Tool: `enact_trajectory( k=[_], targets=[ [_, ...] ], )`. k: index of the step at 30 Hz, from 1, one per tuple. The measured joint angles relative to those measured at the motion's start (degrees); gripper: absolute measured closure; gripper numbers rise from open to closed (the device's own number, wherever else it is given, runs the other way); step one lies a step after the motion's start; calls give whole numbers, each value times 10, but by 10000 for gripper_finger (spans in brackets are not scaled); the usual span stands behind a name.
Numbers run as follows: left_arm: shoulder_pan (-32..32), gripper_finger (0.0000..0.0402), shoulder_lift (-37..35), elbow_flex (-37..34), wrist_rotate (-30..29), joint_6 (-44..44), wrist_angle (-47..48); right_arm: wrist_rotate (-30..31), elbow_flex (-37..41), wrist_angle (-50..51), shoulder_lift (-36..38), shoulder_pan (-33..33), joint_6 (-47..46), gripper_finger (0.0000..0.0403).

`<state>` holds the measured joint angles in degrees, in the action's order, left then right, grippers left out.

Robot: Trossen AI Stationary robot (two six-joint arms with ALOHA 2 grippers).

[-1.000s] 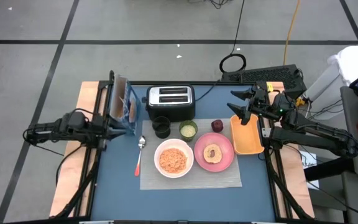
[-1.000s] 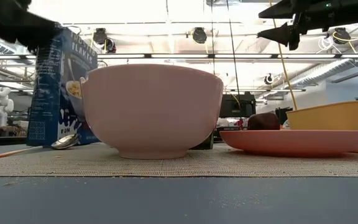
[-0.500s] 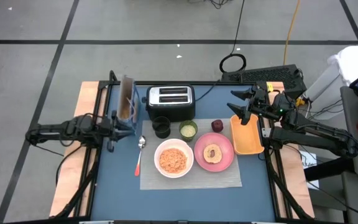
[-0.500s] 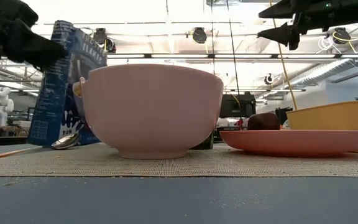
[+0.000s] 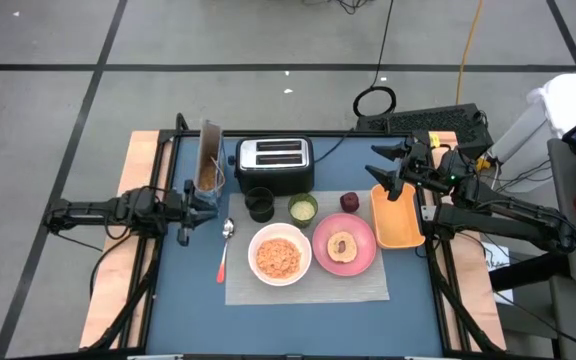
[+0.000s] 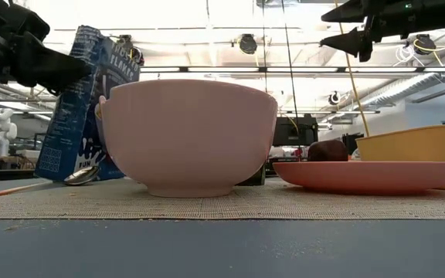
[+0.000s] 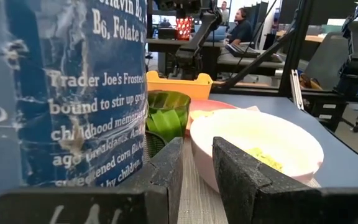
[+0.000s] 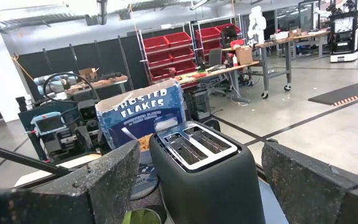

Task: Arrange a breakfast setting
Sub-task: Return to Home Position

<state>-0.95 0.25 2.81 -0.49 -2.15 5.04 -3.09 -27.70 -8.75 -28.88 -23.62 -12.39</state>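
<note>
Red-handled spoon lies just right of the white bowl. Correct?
No. The red-handled spoon lies just left of the white round bowl, not right of it. The high view shows this.

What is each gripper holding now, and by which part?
Nothing. The left gripper, beside the blue cereal box, has an empty gap between its fingers; the right gripper hangs open, empty.

In the low view the white bowl [image 6: 189, 137] hides part of the blue cereal box [image 6: 76, 116] behind it, while the red-handled spoon [image 6: 79, 176] to its left and the orange tray [image 6: 423, 150] to its right run off the picture's edges.
</note>
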Motion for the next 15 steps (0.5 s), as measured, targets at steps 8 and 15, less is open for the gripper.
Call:
enact_trajectory(
  k=[8, 15],
  targets=[
    [0, 307, 0, 0, 1, -19, 1, -2, 0, 6, 0, 0, 0, 79],
    [0, 307, 0, 0, 2, -29, 2, -68, 0, 9, 0, 0, 9, 124]
  ],
)
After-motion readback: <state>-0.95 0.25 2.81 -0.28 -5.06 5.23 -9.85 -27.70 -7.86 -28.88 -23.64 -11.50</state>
